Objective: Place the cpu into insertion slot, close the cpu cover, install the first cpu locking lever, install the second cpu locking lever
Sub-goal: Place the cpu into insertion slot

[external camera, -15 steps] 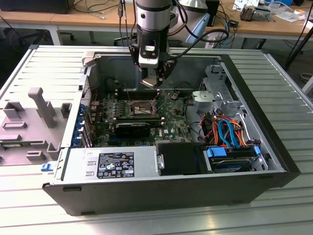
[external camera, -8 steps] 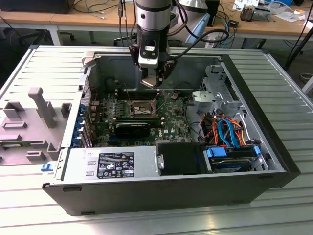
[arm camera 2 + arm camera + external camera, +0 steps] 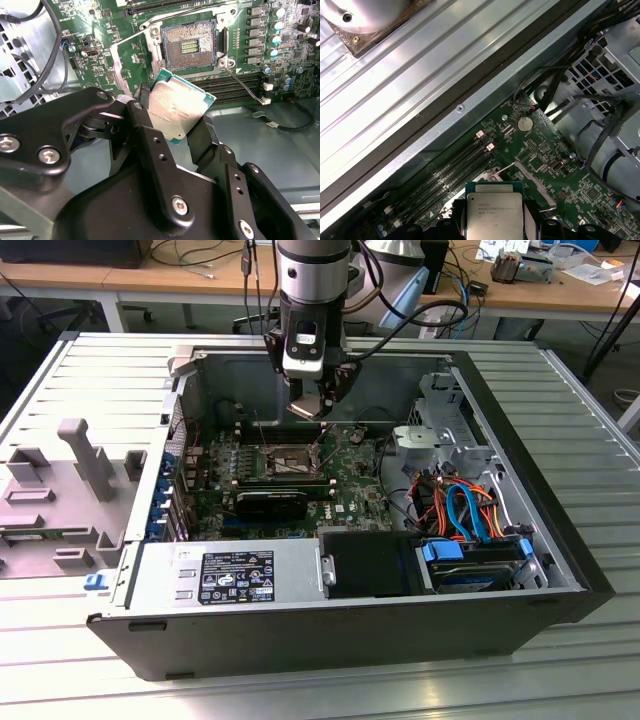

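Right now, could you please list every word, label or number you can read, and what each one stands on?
No text reads clearly.
cpu: lines of print on its metal top, too small to read.
Black label on the silver power supply: white print, too blurred.
Motherboard: white marking, unreadable.

A ribbed silver metal table (image 3: 580, 420) carries everything, its grooves running across the exterior view. An open dark computer case (image 3: 330, 635) lies on its side on the table, open face up. Just beside it, on the exterior view's left, sits a grey moulded fixture (image 3: 60, 490).
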